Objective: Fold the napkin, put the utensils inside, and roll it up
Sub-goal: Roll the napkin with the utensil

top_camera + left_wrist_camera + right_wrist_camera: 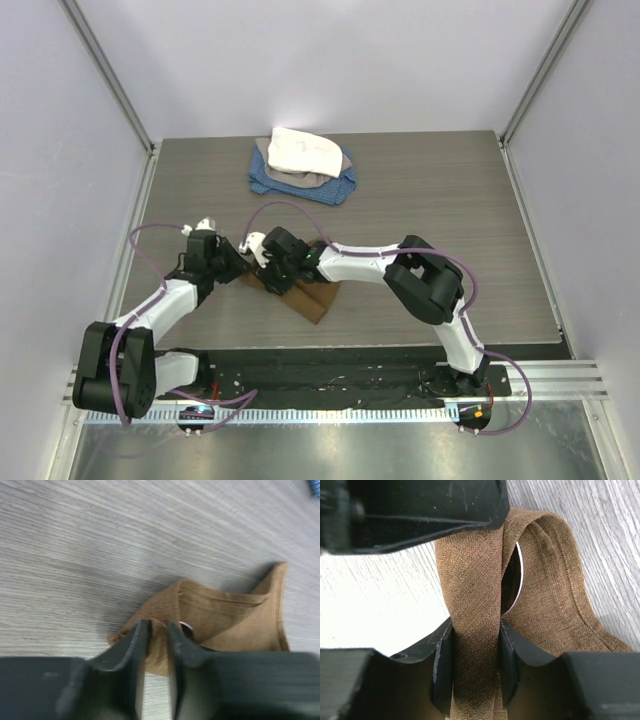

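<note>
Napkin [305,295] near the bench [450,210] front edge, open room behind, right gripper [475,665] clamped on it, left gripper [157,635] hold unclear, spoon [512,585] mostly hidden

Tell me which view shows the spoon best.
Right wrist: the spoon shows its shiny bowl rim inside a fold of the napkin. Left wrist catches only a small glint of it at the cloth's edge. The top view does not show it.
</note>
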You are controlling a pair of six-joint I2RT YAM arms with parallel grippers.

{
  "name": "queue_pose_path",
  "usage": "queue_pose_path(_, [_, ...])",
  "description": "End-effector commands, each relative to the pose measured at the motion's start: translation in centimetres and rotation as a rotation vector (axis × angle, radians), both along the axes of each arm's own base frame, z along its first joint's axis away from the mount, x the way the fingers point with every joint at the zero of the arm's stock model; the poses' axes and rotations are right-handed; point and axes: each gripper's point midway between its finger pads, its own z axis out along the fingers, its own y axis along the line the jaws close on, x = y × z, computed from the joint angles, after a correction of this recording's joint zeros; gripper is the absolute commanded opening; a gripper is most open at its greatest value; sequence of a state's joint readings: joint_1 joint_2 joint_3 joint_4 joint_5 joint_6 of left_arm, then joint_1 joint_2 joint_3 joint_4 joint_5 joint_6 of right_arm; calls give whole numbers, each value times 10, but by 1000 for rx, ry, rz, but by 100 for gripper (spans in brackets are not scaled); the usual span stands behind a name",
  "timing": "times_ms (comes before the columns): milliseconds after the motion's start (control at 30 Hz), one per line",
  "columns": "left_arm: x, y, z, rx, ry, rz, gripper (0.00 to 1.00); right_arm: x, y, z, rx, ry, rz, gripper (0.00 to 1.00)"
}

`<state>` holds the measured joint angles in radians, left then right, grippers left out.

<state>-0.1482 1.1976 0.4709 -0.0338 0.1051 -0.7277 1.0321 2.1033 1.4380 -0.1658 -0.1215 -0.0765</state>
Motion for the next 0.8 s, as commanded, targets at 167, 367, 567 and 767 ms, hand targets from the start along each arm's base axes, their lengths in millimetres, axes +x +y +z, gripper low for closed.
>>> queue_pose_path(167, [-5, -1, 23, -32, -164, -10, 68, -27, -28, -6, 55, 187, 109, 36])
queue_pose_path(367, [-20, -8, 31, -86, -254, -47, 85, -33, -43, -7, 68, 252, 163, 34])
queue_pose_path(567, [-29, -22, 28, -146, -281, -122, 86, -39, -54, -8, 94, 352, 195, 34])
queue_pose_path(767, [-28, -32, 19, -213, -243, -133, 78, -40, -60, -14, 97, 391, 195, 34])
